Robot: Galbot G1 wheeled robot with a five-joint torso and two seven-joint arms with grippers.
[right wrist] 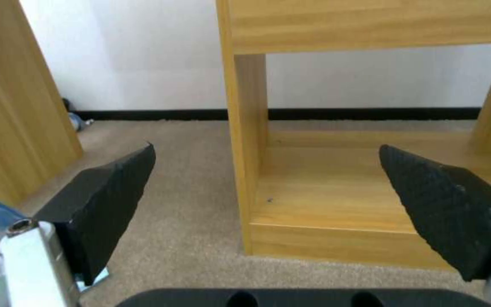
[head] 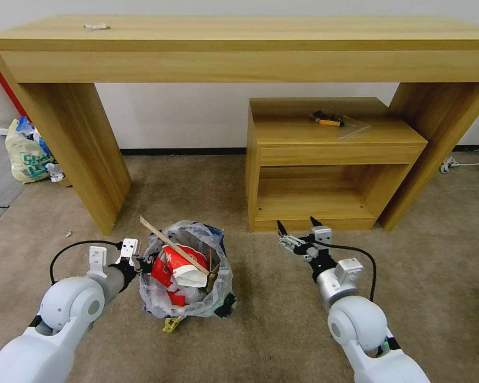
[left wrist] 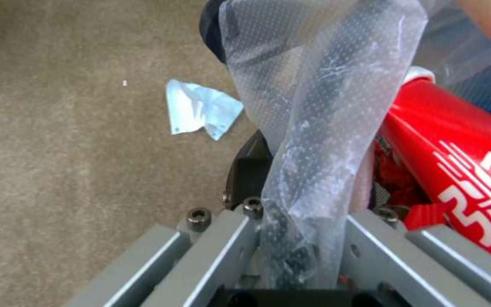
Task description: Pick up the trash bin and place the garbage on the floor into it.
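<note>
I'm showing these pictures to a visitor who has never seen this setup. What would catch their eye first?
Most striking is the trash bin on the beige carpet, stuffed with a red paper cup and a wooden stick jutting out. The left pincer grips its crinkly plastic liner at the rim. The right pincer hangs open and empty before the low wooden cabinet.

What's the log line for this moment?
left gripper: shut on trash bin rim | right gripper: open, empty | bin: full | floor: light-blue scrap
</note>
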